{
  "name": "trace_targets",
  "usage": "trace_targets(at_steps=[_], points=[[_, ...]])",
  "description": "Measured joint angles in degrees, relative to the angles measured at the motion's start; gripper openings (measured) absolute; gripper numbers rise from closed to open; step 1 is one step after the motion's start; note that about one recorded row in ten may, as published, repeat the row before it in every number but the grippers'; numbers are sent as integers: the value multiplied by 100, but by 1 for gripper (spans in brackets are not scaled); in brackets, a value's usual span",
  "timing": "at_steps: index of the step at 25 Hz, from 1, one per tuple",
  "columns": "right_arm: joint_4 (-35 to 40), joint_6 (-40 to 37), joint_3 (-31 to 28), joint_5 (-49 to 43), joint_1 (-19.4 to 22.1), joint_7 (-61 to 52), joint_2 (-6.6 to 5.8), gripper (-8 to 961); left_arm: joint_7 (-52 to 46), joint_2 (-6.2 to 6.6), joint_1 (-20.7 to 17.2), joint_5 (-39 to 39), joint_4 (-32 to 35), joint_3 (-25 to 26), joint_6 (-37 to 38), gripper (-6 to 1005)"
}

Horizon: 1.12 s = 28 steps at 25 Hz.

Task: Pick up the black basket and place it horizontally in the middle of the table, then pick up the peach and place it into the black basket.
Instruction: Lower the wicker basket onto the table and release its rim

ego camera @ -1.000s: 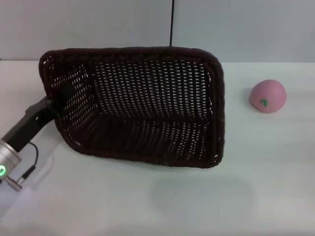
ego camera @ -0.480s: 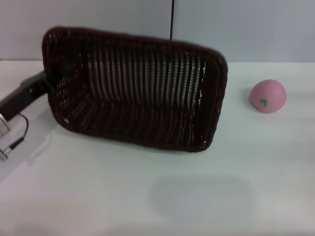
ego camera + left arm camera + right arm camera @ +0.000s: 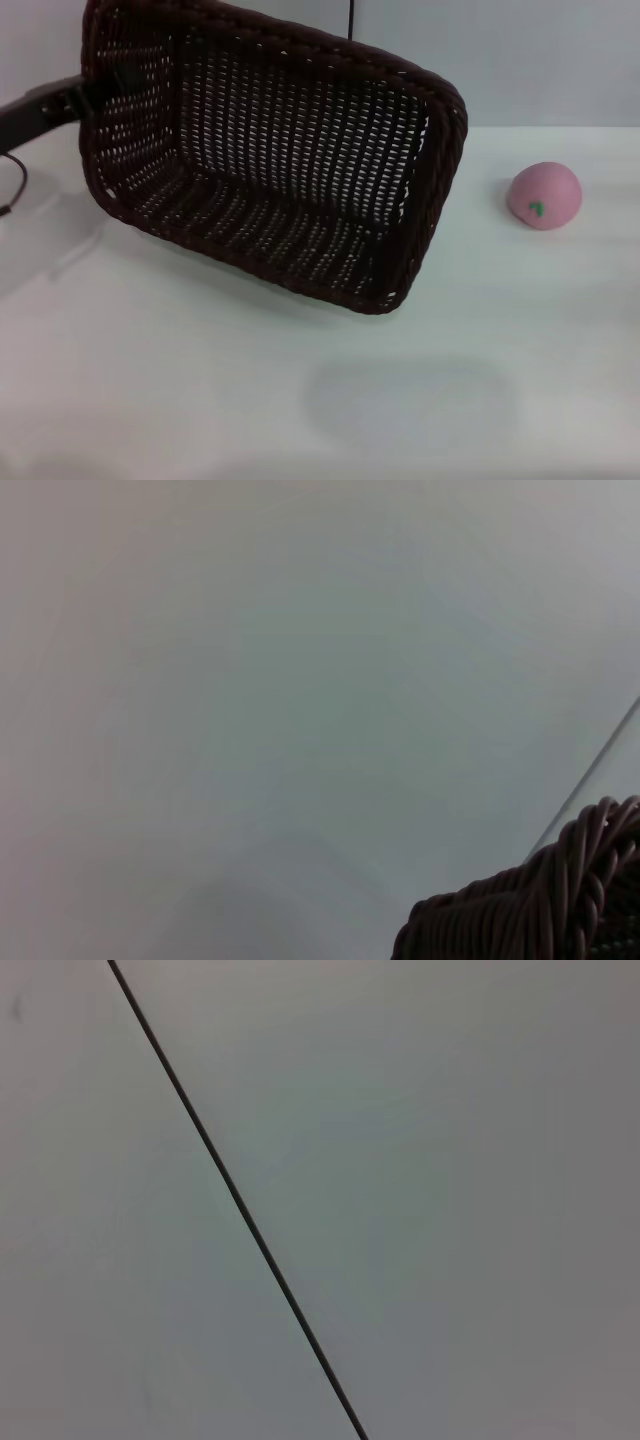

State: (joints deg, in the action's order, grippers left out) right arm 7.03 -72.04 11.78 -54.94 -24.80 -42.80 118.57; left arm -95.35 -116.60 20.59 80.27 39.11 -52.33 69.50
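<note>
Black basket (image 3: 270, 160): large dark woven wicker piece with braided rim and see-through lattice sides, held clear of the table (image 3: 300, 400) and tilted, its open mouth turned toward the head camera so the inner floor and walls show; its left end sits higher than its right, and the lowest rim corner hangs just above the white surface near the middle. A soft shadow lies on the tabletop below and in front of it. Left gripper (image 3: 90, 95): reaches in from the left edge of the head view on a dark arm and meets the basket's left short wall at the rim, clamped on that wall (the fingertips themselves are hidden by the weave). The left wrist view shows only a stretch of the same braided rim (image 3: 540, 900) in one corner against a pale plain background. Peach (image 3: 544, 195): small round pink toy with a green leaf mark, resting on the table well apart from the basket, to its right. Right gripper: not seen in any view; the right wrist view shows only a pale surface crossed by a thin dark line.
</note>
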Motion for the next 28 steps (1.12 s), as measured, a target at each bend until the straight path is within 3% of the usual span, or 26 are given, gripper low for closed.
trace_targets(at_steps=[1,4,6,11,22,24,26,28], points=[[0,20,0,0,-3,0,0,742,-963,88,24,691,707,5,-44,186],[0,56,1,0,-12,0,-1,742,-1320,107,37,991,989,8,-68,187],[0,67,1,0,-18,0,-1,742,-2654,120,90,2166,2054,5,-74,188],[0,68,0,0,-10,0,-1,742,-3535,47,195,3241,2733,-8,76,191],[0,98,0,0,14,0,8,742,-4941,103,374,3883,2934,236,802,196],[0,108,0,0,9,0,6,742,-5102,37,324,3896,3008,298,857,197],[0,119,12,0,-1,0,9,742,-5148,-118,140,3869,3093,353,722,198],[0,131,25,0,-8,0,9,742,-5140,-158,61,3798,3060,363,619,199]])
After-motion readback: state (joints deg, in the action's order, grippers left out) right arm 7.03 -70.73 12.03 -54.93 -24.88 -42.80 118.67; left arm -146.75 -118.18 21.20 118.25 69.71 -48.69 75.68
